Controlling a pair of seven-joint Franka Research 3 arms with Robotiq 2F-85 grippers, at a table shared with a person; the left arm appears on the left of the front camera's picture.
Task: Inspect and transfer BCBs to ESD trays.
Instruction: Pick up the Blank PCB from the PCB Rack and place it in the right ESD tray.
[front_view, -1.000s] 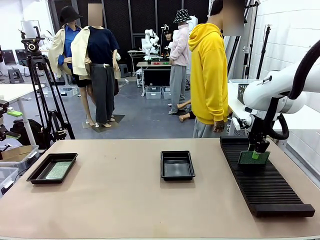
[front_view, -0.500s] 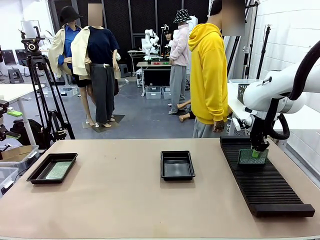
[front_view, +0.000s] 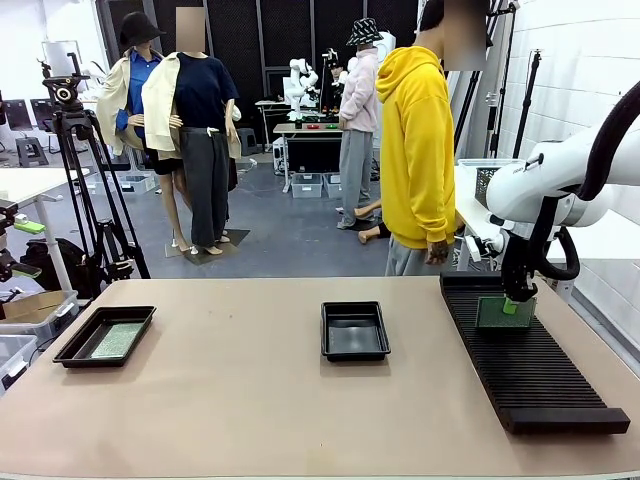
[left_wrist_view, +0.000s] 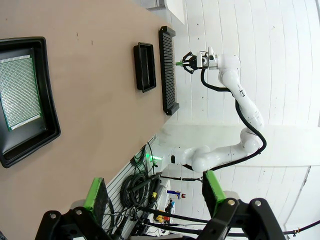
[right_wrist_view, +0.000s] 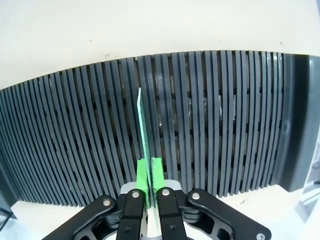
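Note:
My right gripper (front_view: 511, 305) is shut on the top edge of a green BCB (front_view: 494, 316), which stands upright over the far end of the black slotted rack (front_view: 530, 380). In the right wrist view the BCB (right_wrist_view: 141, 125) runs edge-on between my green pads (right_wrist_view: 143, 181), and the right gripper (right_wrist_view: 150, 176) is over the rack's slots (right_wrist_view: 225, 125). At the table's left, an ESD tray (front_view: 72, 345) holds another BCB (front_view: 116, 340). A second ESD tray (front_view: 354, 350) at the centre has nothing in it. My left gripper (left_wrist_view: 154, 189) is open off the table's left edge.
A person in a yellow hoodie (front_view: 418, 150) stands at the table's far side, near the rack's far end. A camera tripod (front_view: 85, 190) stands off the far left corner. Bare tabletop (front_view: 250, 410) lies between the trays and along the near edge.
My right gripper's jaws have shut on the BCB at the rack, and the board sits about as high as before. Nothing else on the table has moved.

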